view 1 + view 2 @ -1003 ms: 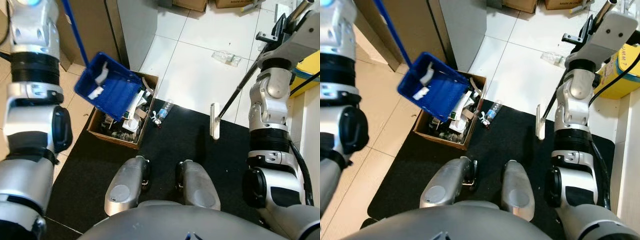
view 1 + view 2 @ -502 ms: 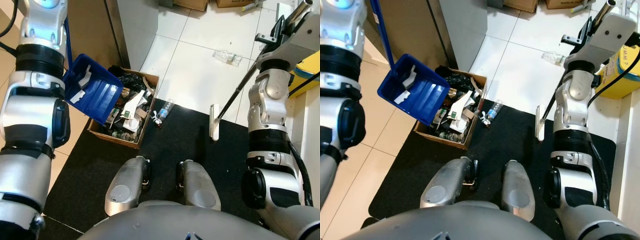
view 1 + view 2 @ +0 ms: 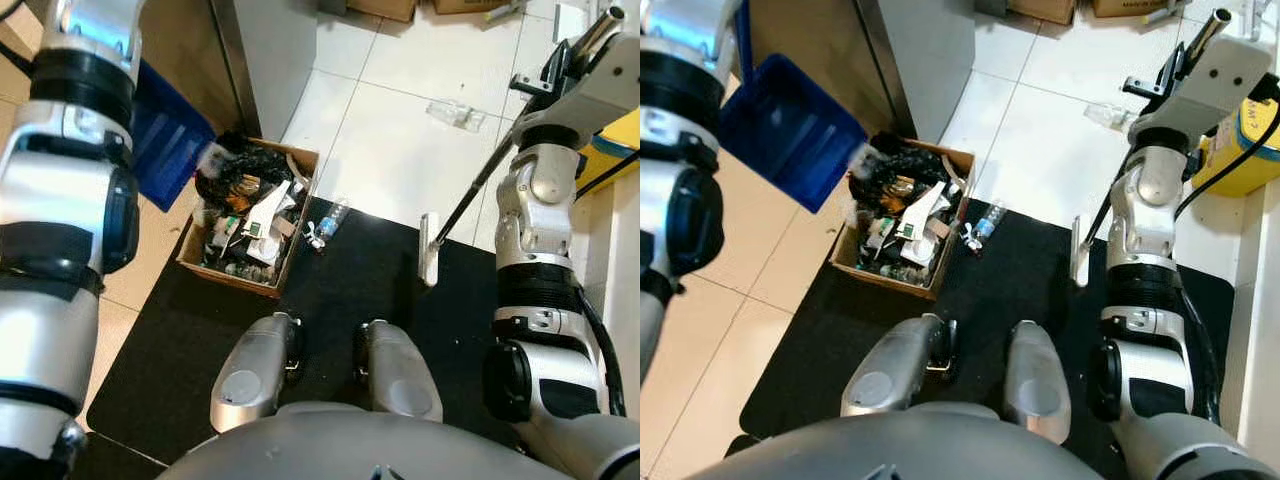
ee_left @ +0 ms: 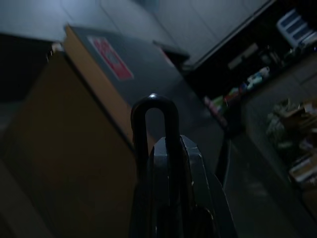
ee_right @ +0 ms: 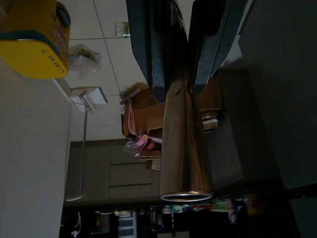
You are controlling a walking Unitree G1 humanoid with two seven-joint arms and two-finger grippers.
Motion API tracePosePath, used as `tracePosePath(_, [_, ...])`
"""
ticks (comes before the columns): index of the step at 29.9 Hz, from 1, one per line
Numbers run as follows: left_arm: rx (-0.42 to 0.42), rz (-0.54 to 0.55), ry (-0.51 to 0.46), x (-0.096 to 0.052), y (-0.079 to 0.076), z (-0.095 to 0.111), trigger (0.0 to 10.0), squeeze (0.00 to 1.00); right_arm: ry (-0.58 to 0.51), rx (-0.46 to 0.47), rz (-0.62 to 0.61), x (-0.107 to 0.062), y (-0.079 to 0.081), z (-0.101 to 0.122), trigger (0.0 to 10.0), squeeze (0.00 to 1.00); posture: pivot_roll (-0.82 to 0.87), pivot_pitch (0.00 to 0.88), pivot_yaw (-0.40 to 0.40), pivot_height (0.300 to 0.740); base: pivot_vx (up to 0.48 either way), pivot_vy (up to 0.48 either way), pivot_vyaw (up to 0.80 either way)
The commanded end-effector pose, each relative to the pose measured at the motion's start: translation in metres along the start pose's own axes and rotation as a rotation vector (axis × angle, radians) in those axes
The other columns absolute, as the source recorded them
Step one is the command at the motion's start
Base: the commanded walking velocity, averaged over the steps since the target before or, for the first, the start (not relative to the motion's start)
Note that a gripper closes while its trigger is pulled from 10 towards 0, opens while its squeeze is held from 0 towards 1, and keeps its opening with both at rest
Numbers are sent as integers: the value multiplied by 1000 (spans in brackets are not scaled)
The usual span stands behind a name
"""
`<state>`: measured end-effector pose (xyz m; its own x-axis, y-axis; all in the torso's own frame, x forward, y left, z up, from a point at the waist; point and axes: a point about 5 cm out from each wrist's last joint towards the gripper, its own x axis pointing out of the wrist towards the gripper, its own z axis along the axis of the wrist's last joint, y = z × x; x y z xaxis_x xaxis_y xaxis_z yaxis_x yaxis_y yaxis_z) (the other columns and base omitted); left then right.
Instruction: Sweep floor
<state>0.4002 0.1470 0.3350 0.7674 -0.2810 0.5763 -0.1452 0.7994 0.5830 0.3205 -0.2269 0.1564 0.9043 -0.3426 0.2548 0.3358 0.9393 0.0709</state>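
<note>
One blue dustpan at upper left, one full trash box centre. Right gripper fingers clamp one broom pole; left fingers' state is unclear.

Full cardboard box and plastic bottle crowd the mat's far edge; white tiles beyond lie open.

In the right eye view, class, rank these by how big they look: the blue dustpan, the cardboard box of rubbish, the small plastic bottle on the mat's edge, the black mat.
Largest to smallest:
1. black mat
2. cardboard box and blue dustpan: similar; the dustpan is raised nearer the camera, so unsure
3. plastic bottle
</note>
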Motion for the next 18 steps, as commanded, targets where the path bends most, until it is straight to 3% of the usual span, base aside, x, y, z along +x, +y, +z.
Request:
tracePosePath(1, [17,-3,-47,7,3,10,10000,0,-50,-13,4,-1,1,8,10000,0,18,0,95,740,0,0,0])
tracePosePath(12, [-14,22,-40,5,4,6,10000,0,-49,-16,7,0,0,9,10000,0,26,0,83,740,0,0,0])
tracePosePath(17, [-128,103,0,4,15,0,10000,0,-47,-15,16,1,3,8,10000,0,32,0,77,740,0,0,0])
tracePosePath(18, [-253,166,30,4,21,-3,10000,0,-44,-13,23,1,5,8,10000,0,32,0,73,740,0,0,0])
